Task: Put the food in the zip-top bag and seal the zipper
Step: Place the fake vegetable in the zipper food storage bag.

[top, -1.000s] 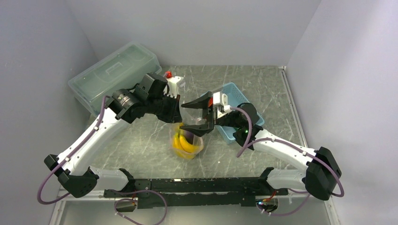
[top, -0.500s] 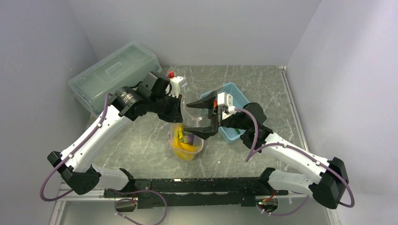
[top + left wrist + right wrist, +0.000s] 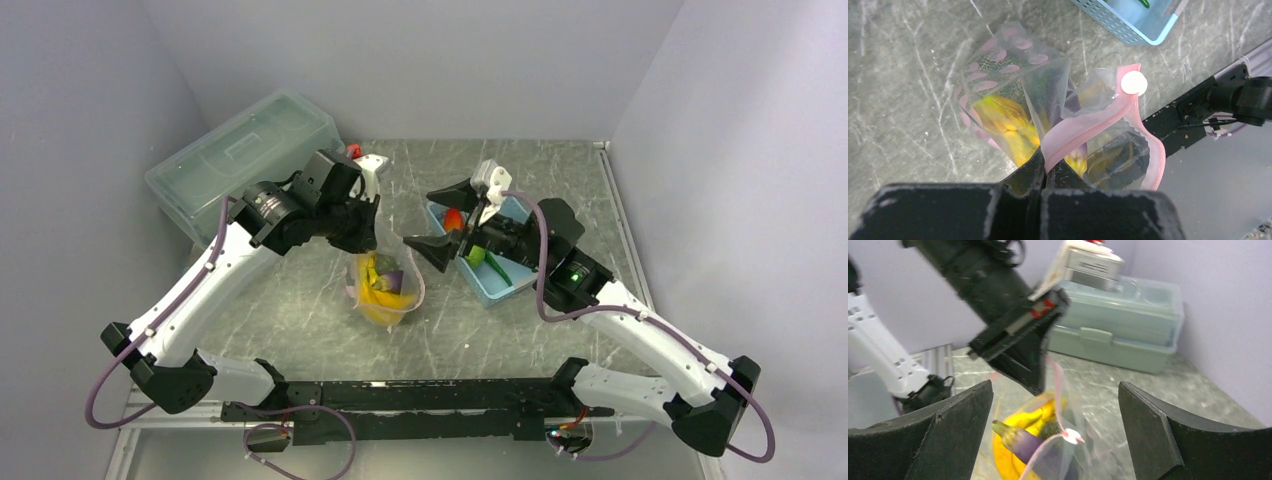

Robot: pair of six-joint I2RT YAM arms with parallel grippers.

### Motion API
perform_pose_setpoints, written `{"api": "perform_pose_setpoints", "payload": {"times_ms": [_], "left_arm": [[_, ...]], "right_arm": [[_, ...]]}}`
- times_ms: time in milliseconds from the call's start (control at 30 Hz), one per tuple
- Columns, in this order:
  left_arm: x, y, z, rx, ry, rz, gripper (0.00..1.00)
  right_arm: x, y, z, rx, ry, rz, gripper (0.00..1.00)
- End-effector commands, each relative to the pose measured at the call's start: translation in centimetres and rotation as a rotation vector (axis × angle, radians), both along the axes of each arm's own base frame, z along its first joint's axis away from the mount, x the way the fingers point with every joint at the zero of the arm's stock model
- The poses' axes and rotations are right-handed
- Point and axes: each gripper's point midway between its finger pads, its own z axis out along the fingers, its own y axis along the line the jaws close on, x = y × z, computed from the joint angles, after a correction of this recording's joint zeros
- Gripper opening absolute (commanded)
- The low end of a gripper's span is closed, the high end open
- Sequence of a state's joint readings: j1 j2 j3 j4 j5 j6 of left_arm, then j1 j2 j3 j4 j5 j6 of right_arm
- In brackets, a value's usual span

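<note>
Desk [image 3: 300, 300]: grey marbled top, with the arm bases at your near edge.
Zip-top bag [image 3: 385, 295]: mid-desk, just ahead of the bases, held upright by its top edge. You cannot tell whether its bottom rests on the desk.
Bag contents: yellow bananas [image 3: 998, 114] fill the lower part. A purple eggplant piece [image 3: 1017, 437] lies on top of them.
Zipper [image 3: 1088, 120]: pink strip, unsealed, the mouth gaping in a loop. A white round slider [image 3: 1133, 83] sits at one end.
Left claw [image 3: 1044, 162]: closed, pinching the pink strip at the bag's mouth.
Right claw [image 3: 417, 217]: your fingers are spread wide with nothing between them. It hangs above the desk, near the bag mouth and over the basket's left end.
Basket [image 3: 500, 296]: light blue and slatted, to the right of the bag. You have a red-orange piece [image 3: 453, 220] and a green piece [image 3: 478, 257] lying inside.
Lidded box [image 3: 240, 150]: translucent, in the far left corner by the wall, lid on.
</note>
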State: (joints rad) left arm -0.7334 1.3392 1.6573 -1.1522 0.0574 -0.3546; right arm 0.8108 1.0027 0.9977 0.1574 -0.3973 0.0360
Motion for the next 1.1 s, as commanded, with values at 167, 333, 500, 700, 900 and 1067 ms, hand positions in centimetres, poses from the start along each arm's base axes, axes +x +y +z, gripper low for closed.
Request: {"api": "perform_pose_setpoints", "payload": {"times_ms": [167, 333, 500, 700, 900, 1067], "left_arm": [[2.5, 1.9, 2.4, 0.045, -0.159, 0.098, 0.00], [2.8, 2.1, 2.0, 0.061, -0.165, 0.106, 0.00], [2.8, 2.1, 1.5, 0.069, -0.154, 0.106, 0.00], [2.9, 2.6, 1.4, 0.082, -0.167, 0.122, 0.00], [3.2, 3.1, 1.2, 0.105, -0.183, 0.145, 0.00], [4.2, 4.1, 0.6, 0.153, -0.219, 0.199, 0.00]], "right_arm": [[7.0, -5.7, -2.1, -0.073, 0.274, -0.463, 1.00], [10.1, -8.6, -5.3, -0.117, 0.460, -0.610, 1.00], [12.2, -11.3, -8.9, -0.147, 0.641, -0.726, 0.96], [13.3, -12.7, -14.0, -0.189, 0.873, -0.784, 0.94], [14.1, -13.6, -18.3, -0.211, 1.043, -0.891, 0.92], [14.6, -14.5, -21.4, -0.240, 1.153, -0.991, 0.92]]}}
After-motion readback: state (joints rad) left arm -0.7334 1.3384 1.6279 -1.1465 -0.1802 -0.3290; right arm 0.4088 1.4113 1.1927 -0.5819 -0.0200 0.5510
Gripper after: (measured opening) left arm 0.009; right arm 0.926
